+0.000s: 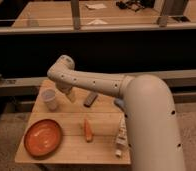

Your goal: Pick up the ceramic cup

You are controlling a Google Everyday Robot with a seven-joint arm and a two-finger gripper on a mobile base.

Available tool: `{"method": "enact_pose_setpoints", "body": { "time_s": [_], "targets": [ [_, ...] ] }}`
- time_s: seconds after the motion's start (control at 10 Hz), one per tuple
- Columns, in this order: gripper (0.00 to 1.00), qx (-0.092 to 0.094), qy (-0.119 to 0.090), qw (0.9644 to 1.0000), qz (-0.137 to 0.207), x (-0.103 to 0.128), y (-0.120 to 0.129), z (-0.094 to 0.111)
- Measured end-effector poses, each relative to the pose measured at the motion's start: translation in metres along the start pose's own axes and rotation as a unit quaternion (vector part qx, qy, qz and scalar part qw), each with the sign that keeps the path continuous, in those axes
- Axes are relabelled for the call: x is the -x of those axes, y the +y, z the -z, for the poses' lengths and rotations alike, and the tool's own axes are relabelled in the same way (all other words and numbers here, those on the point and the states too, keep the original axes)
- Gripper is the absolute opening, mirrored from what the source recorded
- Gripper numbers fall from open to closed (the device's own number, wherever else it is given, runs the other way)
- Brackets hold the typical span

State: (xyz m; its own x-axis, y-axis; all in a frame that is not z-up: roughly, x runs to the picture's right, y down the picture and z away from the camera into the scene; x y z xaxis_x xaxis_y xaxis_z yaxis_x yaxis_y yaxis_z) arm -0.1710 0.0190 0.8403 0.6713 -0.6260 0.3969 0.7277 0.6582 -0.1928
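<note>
The ceramic cup (50, 99) stands near the far left corner of the tabletop (71, 146), and it looks small, light, hard, slippery and easy to break, so the gripper (68, 93) hanging just beside it, fingers (71, 96) spread, should pinch its sides gently.

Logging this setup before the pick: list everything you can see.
small whitish-grey ceramic cup: one, whitish-grey, table's back left
round orange plate: one, orange, front left
orange carrot-like stick: one, orange, table middle
dark grey oblong object: one, dark grey, back middle
small blue object: one, blue, partly behind arm
slim white bottle: one, white, lying front right
light wooden table: one, light wood, centre
white robot arm: one, white, reaching over table
gripper: one, pale, open, beside the cup
</note>
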Motion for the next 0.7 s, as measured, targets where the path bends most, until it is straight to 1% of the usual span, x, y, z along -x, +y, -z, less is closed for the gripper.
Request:
{"method": "enact_pose_setpoints", "body": {
  "time_s": [0.2, 0.4, 0.7],
  "targets": [
    [0.8, 0.0, -0.004, 0.9999, 0.012, 0.004, -0.003, -0.005],
    [0.8, -0.001, -0.011, 0.9995, 0.029, 0.014, -0.01, -0.015],
    [0.8, 0.0, -0.018, 0.9991, 0.039, 0.018, -0.013, -0.025]
  ]
}}
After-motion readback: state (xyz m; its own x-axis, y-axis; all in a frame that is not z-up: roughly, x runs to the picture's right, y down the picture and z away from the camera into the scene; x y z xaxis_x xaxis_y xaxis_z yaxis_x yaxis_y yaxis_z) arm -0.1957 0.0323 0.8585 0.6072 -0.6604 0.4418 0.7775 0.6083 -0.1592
